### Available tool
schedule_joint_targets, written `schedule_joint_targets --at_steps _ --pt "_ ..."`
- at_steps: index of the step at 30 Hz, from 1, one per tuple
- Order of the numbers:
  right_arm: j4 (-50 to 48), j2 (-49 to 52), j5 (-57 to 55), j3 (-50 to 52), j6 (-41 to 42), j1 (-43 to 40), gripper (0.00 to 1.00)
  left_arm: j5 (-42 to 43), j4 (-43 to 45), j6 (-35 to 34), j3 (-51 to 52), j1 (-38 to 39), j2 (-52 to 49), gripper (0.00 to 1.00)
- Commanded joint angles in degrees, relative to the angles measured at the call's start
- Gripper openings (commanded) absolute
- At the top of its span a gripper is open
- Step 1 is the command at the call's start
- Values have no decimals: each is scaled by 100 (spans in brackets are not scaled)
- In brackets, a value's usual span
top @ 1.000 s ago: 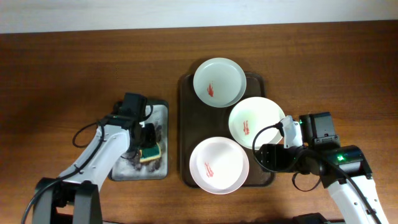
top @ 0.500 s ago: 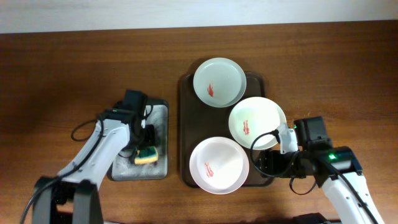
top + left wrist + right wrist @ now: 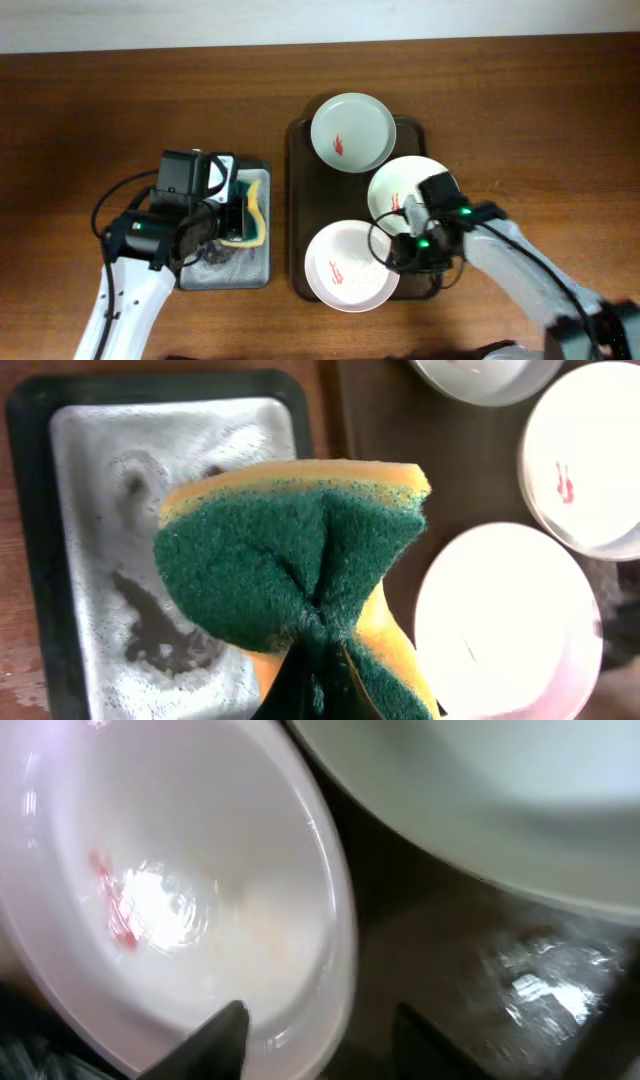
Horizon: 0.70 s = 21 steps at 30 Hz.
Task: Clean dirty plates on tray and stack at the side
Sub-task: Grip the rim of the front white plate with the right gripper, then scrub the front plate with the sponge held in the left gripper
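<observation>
Three white plates with red smears lie on the dark brown tray [image 3: 298, 200]: a far plate [image 3: 352, 132], a middle right plate [image 3: 398, 192] and a near plate [image 3: 345, 268]. My left gripper [image 3: 318, 695] is shut on a green and yellow sponge [image 3: 300, 560], held above the small grey tray [image 3: 255, 262]. My right gripper [image 3: 320, 1040] is open, its fingers astride the right rim of the near plate [image 3: 150, 910], one finger inside the plate and one over the brown tray [image 3: 420, 960]. The middle plate [image 3: 480, 780] shows at the top right.
The small black-rimmed grey tray [image 3: 90, 510] holds foam and dark smears, left of the brown tray. Bare wooden table [image 3: 120, 110] lies all round, with the far wall edge at the top.
My left gripper has lifted the sponge off the grey tray and turned it toward the plates. My right arm has swung left, bringing its gripper onto the near plate's right rim.
</observation>
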<state>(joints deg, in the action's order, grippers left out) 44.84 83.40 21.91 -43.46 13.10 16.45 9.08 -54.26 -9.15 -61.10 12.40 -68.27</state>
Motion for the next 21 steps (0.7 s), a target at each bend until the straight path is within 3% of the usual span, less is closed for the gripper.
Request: schedule_joint_targets --at_steps 1,7,18,21 --pt "-404 396 -863 17 861 321 24 149 -92 114 -103 245 24 0" --pt "-1259 439 -1097 13 1036 219 5 146 0 111 -103 616 -74 0" --pt "-1480 442 -1060 17 1032 229 4 317 892 -96 -98 1482 -1340 0" --pt "-1443 442 -1060 17 1036 229 4 315 1318 -697 -98 1843 -1893 0"
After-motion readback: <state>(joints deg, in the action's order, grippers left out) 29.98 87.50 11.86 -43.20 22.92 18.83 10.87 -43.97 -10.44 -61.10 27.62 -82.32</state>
